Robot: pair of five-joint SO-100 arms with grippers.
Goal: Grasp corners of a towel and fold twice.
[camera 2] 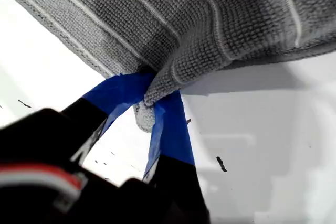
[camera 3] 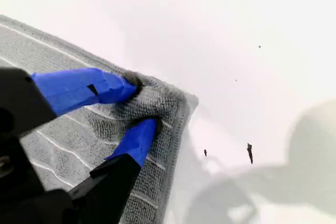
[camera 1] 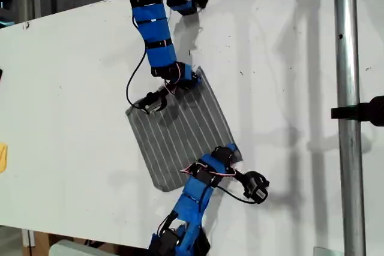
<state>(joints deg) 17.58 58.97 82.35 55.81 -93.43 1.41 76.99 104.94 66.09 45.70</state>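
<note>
On the tabletop [camera 1: 72, 88] you see the towel [camera 1: 180, 130] unfolded; first tool [camera 2: 152, 109] and second tool [camera 3: 140, 106] each clamp a corner; both folds remain.

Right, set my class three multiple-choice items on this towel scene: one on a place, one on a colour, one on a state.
1. Where in the exterior view is the yellow object?
A) at the left edge
B) on the towel
C) at the right edge

2. What colour are the towel's stripes?
A) red
B) white
C) black

3. What is my first gripper doing?
A) hanging open over bare table
B) pinching a towel corner
C) holding the yellow object

Key:
1 A: the yellow object lies apart from the towel.
2 B: white lines cross the grey cloth.
3 B: my first gripper is closed on the corner.
</note>
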